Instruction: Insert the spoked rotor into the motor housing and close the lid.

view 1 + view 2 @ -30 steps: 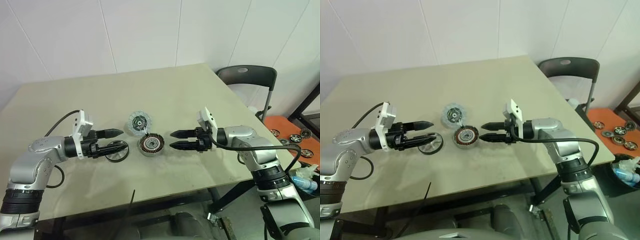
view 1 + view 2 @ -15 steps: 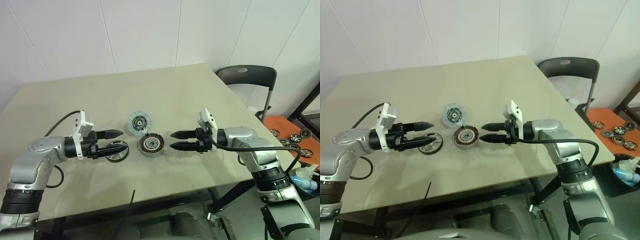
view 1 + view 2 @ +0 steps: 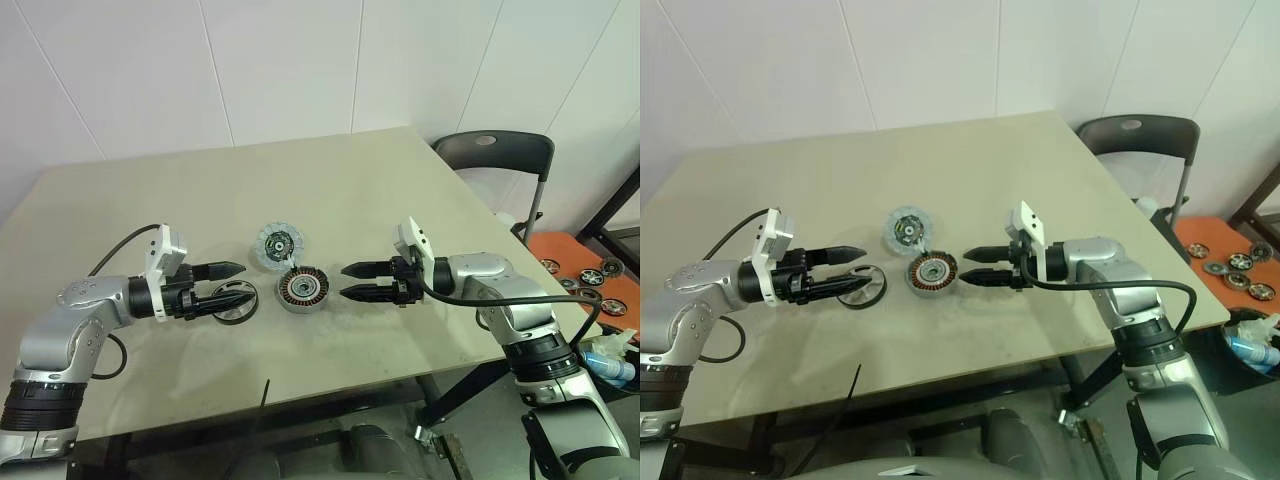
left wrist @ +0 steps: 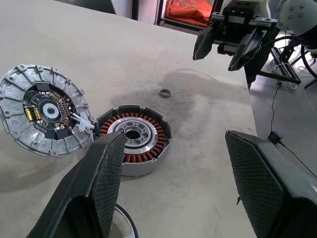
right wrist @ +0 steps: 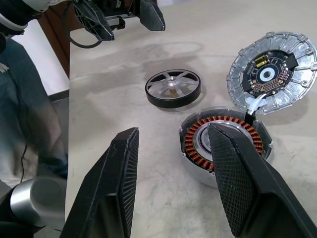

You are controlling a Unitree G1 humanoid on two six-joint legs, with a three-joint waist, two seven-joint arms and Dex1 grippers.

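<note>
The motor housing, a copper-wound puck, lies mid-table. Its pale segmented lid lies flat just behind it, touching its rim. The black-rimmed spoked rotor lies flat on the table to the housing's left. My left gripper is open and points right. Its lower finger reaches over the rotor and holds nothing. My right gripper is open and empty, pointing left just short of the housing's right side. In the right wrist view, the rotor, housing and lid all lie ahead of the fingers.
A small metal ring lies on the table beyond the housing. A black chair stands past the table's right edge, with spare wheels on an orange mat in front of it. A black cable hangs at the front edge.
The left arm has dipped very slightly toward the table. Both grippers stay open and the three parts have not moved.
</note>
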